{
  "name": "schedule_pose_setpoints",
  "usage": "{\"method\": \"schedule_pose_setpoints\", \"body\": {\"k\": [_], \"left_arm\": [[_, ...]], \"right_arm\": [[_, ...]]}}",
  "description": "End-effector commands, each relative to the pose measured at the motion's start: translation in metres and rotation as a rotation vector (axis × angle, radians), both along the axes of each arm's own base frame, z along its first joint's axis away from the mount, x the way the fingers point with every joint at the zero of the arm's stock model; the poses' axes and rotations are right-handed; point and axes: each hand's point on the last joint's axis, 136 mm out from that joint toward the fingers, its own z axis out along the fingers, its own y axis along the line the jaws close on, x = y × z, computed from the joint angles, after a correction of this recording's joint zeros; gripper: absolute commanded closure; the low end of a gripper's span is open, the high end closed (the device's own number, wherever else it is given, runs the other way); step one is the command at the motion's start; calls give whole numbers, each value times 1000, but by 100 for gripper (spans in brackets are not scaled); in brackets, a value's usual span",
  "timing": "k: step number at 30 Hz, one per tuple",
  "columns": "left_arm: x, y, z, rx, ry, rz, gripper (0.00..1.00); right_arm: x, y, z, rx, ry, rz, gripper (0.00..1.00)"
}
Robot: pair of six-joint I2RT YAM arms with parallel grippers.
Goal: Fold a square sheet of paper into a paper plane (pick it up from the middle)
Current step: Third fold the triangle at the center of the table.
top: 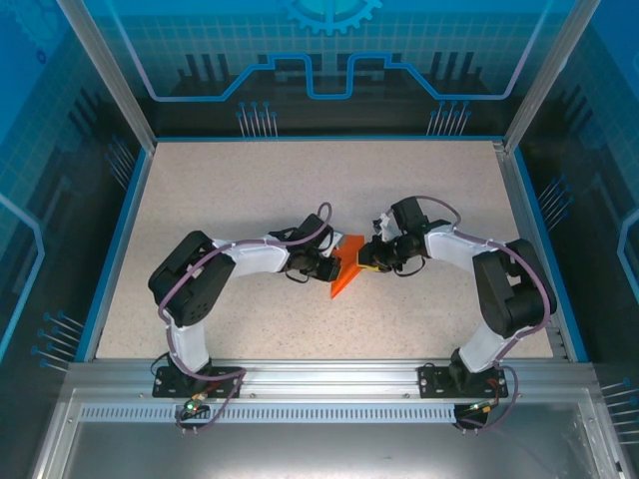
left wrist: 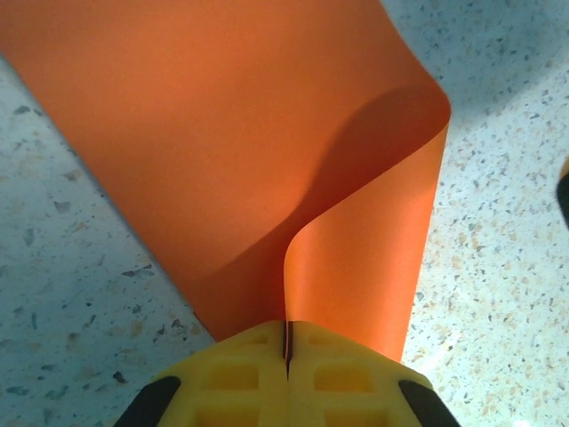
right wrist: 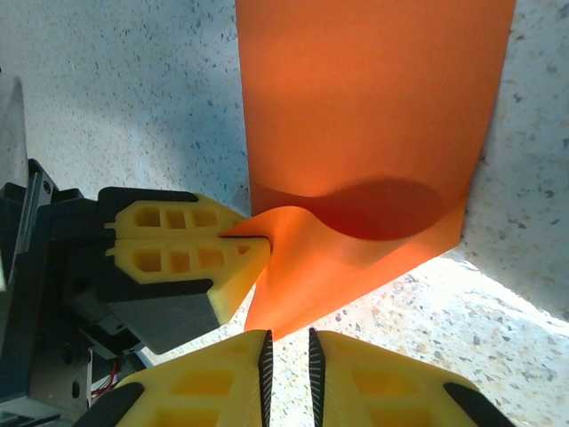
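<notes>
Your left end effector (left wrist: 287, 345) is clenched on the square sheet of paper (left wrist: 222, 133), at its 9 o'clock side, mid table (top: 250, 190). Your right end effector (right wrist: 289, 342) sits at 3 o'clock, jaws slightly apart, holding nothing. The paper looks light and floppy, so pinch its edges gently. The two arms crowd each other.

No words, numbers or brand names can be read anywhere. The nearest thing to a sign is a pale blue gear emblem (top: 331, 12) at the top middle of the blue back wall (top: 429, 40), with a circuit-style line pattern (top: 329, 97) drawn below it
</notes>
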Motion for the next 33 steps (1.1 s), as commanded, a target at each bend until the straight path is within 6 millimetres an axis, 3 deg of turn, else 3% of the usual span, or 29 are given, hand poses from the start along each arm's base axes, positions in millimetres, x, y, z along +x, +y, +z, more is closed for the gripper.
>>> {"method": "schedule_pose_setpoints", "body": {"k": [1, 10, 12, 21, 33], "left_arm": [[-4, 5, -12, 14, 40, 8, 95], [-4, 6, -15, 19, 43, 11, 95], [-4, 5, -15, 18, 43, 9, 95], [-3, 2, -12, 6, 43, 1, 96], [-4, 2, -11, 2, 41, -6, 96]], "right_arm": [[-9, 8, 6, 27, 3, 22, 80], [-10, 13, 10, 40, -4, 27, 80], [-18, 15, 2, 40, 15, 30, 81], [-16, 43, -3, 84, 20, 27, 85], [-14, 50, -21, 108, 60, 0, 86]]}}
